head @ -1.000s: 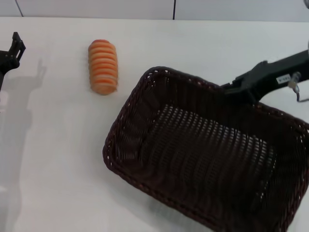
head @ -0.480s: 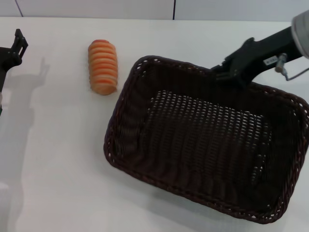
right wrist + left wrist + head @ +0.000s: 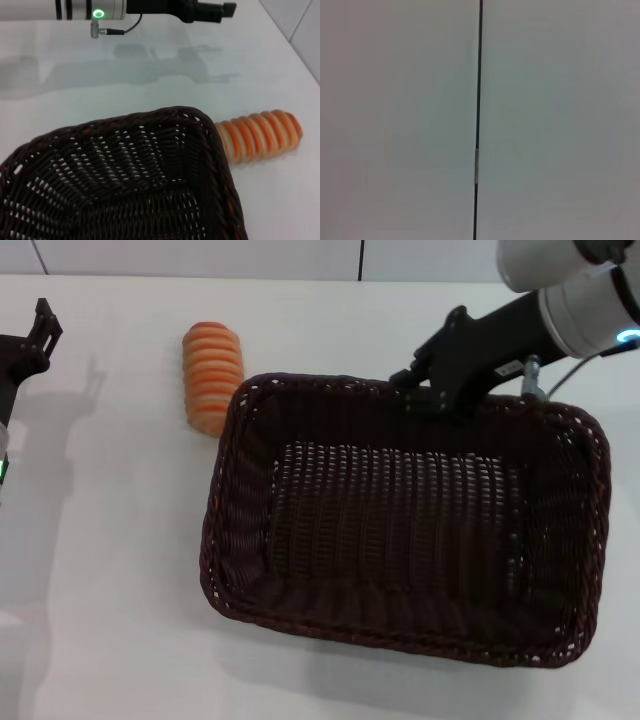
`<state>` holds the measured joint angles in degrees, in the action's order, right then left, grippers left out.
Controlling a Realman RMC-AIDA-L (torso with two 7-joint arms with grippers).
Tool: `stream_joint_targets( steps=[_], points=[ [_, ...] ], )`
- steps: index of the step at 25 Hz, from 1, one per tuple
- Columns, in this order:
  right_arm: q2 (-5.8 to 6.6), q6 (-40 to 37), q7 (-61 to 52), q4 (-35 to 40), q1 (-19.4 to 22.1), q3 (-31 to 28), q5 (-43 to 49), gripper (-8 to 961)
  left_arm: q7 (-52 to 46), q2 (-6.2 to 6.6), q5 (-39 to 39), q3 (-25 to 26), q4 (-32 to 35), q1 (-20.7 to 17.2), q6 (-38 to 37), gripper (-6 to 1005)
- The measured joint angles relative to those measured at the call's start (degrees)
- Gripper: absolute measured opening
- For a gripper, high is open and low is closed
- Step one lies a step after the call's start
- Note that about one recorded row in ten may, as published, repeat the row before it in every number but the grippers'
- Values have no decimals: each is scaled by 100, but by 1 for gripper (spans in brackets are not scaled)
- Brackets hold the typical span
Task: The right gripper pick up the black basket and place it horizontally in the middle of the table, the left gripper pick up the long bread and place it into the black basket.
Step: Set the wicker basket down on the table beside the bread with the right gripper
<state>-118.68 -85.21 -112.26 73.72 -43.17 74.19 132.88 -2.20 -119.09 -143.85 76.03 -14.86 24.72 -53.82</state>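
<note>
The black basket lies lengthwise across the middle-right of the white table, empty. My right gripper is shut on the basket's far rim; I cannot tell whether the basket rests fully on the table. The long bread lies just beyond the basket's far left corner, orange ridged side up. The right wrist view shows the basket's corner and the bread beside it. My left gripper hovers at the far left edge, apart from the bread; it also shows in the right wrist view.
A white wall with a dark seam runs behind the table. The left wrist view shows only a pale surface with a dark seam. Bare tabletop lies left of the basket and in front of it.
My right gripper has swung the basket to the left and turned it from a slanted, tilted pose to lying level and lengthwise. The bread and left arm have stayed put.
</note>
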Motion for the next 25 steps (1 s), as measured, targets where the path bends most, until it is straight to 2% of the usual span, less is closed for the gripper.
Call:
stream_joint_targets(
  steps=[11, 20, 25],
  points=[
    [3, 704, 171, -486, -267, 550, 36, 181, 0, 0, 7, -18, 1, 17, 44, 847],
    [-2, 967, 179, -494, -286, 649, -115, 180, 0, 0, 6, -18, 0, 39, 99, 847],
    [-11, 1181, 190, -519, -254, 939, -168, 182, 0, 0, 6, -18, 0, 67, 167, 847]
  ],
)
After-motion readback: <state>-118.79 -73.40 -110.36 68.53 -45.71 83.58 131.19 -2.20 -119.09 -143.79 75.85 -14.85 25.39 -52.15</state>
